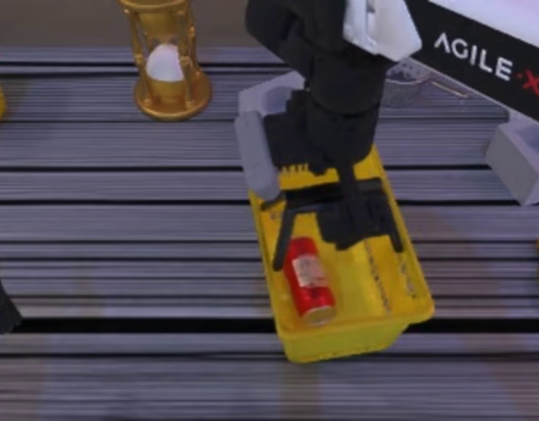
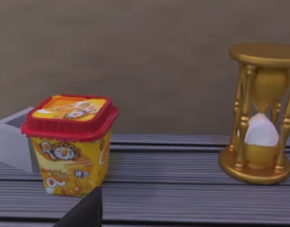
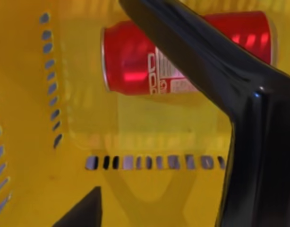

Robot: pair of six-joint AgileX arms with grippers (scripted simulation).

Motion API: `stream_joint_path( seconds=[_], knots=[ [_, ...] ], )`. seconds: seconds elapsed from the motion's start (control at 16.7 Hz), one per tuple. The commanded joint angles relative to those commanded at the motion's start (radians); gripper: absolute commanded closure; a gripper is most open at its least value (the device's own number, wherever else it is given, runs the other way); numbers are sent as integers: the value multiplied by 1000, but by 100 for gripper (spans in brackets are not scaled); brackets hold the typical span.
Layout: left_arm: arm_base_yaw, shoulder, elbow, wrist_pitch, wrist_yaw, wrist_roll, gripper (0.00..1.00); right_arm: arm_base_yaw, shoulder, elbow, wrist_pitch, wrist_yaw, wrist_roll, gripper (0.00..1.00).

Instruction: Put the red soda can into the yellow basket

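Red soda can (image 1: 308, 281) lies inside yellow basket (image 1: 406, 272) below open right hand (image 1: 340, 206); left wrist shows hourglass (image 2: 258, 113).

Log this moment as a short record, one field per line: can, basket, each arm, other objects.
red soda can: lying on its side on the floor of the yellow basket
right gripper: above the basket, open, not touching the can
left arm: mostly out of the top view, parked at the table's left
other objects: gold hourglass, noodle cup, grey block
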Motion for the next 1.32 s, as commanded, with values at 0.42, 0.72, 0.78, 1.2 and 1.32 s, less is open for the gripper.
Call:
stream_joint_path(
  seconds=[0.42,0.72,0.78,1.2,1.32],
  knots=[
    [0,0,0,0,0,0,0,0,-4,-71,67,0,0,0],
    [0,0,0,0,0,0,0,1,-5,-87,82,0,1,0],
    [0,0,0,0,0,0,0,1,-5,-87,82,0,1,8],
    [0,0,0,0,0,0,0,1,-5,-87,82,0,1,60],
    [0,0,0,0,0,0,0,1,-5,-87,82,0,1,75]
  ],
)
